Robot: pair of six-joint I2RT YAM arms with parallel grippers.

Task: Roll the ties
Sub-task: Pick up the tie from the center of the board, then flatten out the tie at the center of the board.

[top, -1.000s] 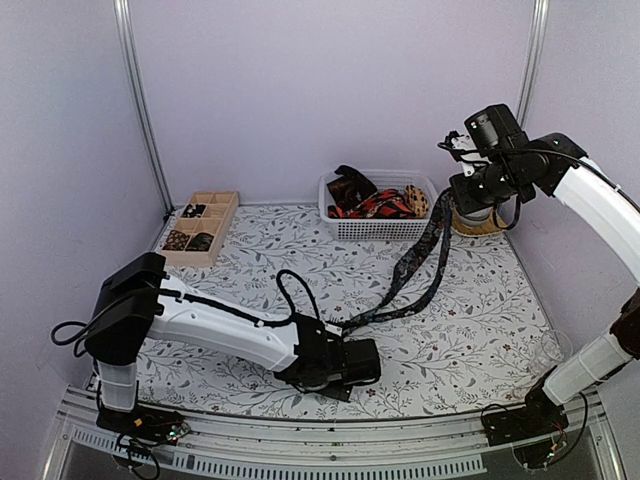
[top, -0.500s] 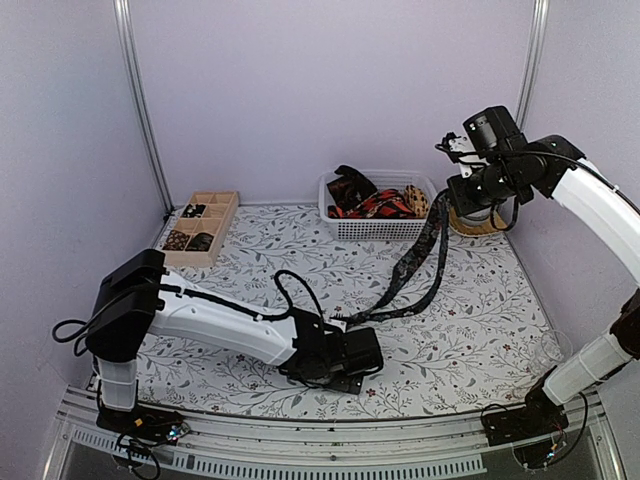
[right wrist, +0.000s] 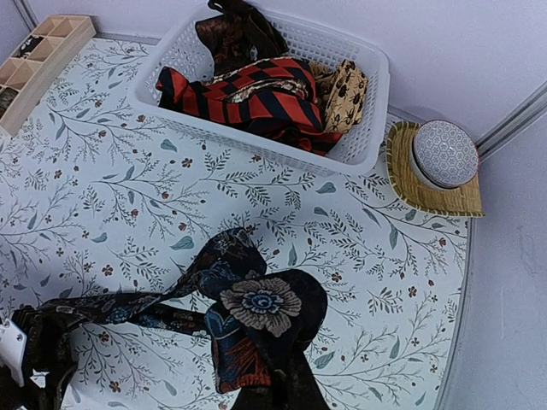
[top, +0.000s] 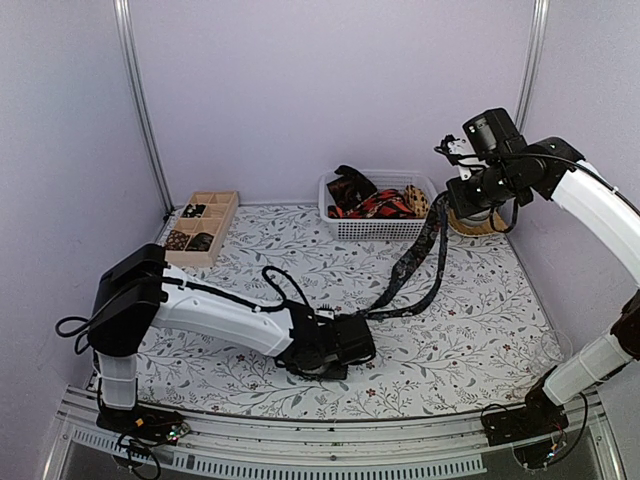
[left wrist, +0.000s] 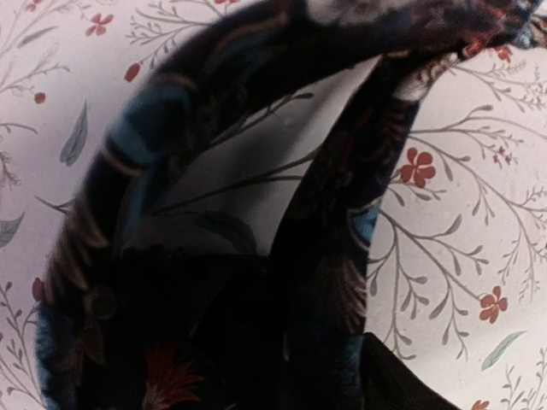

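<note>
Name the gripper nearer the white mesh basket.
Right. The right gripper hangs just right of the basket, holding a dark floral tie; the left gripper is far in front of the basket.

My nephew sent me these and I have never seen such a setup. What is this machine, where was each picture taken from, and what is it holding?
These are two robot arms bolted at the near edge of a flower-print table. The wide picture comes from a fixed camera above and behind them; the other two come from a small camera on each wrist. The right pincer is shut on a dark floral tie, held high; the tie hangs down and runs across to the left pincer, low on the table. That wrist's picture is filled with the tie, so I cannot tell whether it grips. At the back stand a white basket of more ties, a wooden tray with compartments and a bowl on a woven mat.
</note>
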